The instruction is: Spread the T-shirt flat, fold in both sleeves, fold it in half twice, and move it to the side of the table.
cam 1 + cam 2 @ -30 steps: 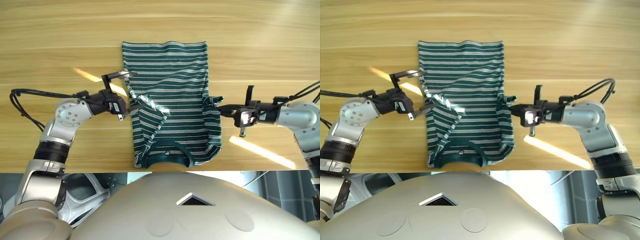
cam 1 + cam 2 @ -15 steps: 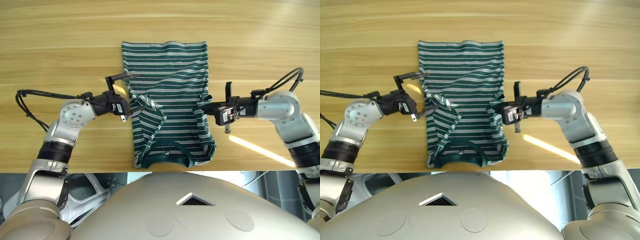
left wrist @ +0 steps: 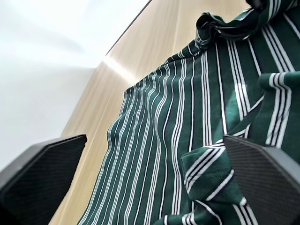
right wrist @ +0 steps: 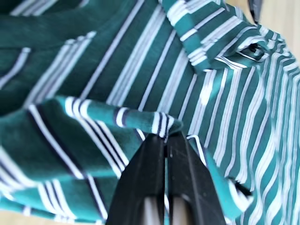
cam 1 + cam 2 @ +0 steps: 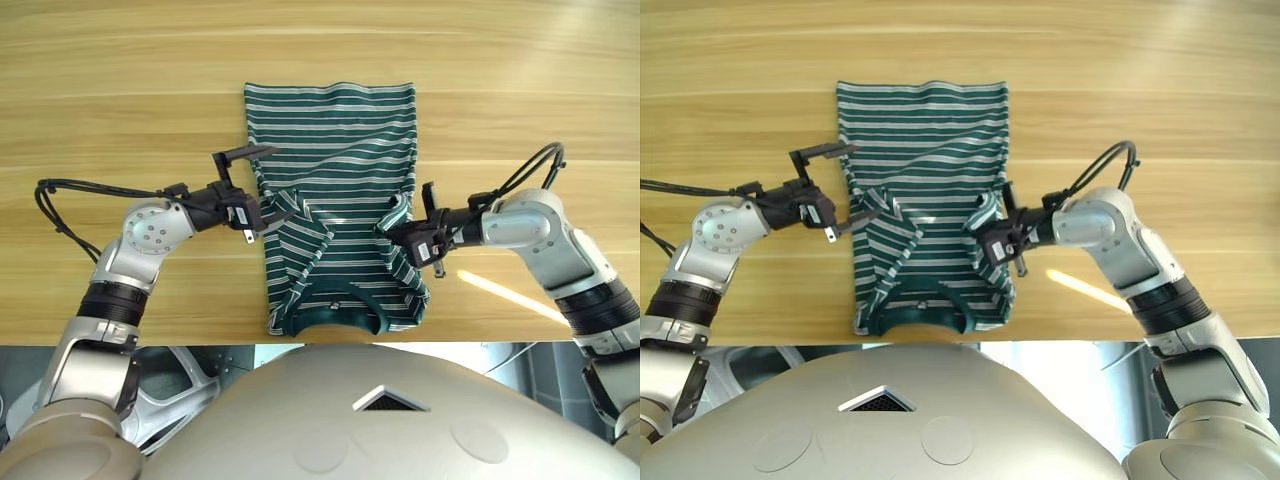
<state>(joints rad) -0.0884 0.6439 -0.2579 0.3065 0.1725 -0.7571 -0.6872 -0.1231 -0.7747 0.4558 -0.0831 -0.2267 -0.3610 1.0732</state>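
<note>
The right claw [image 5: 390, 231], shut tight on the right sleeve [image 5: 402, 212], has pulled it in from the side and over the T-shirt [image 5: 335, 140]. The left claw [image 5: 270, 185] stays open by the left sleeve [image 5: 298, 222], already folded in. The shirt lies on the bench [image 5: 120, 80]. I think both sleeves are nearly done.

Right pincer [image 5: 388, 230] grips the T-shirt's [image 5: 335, 130] folded sleeve.

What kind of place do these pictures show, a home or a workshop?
Likely a robotics lab or test room: a plain wooden table, one striped T-shirt on it, and the right gripper pinching its fabric.
</note>
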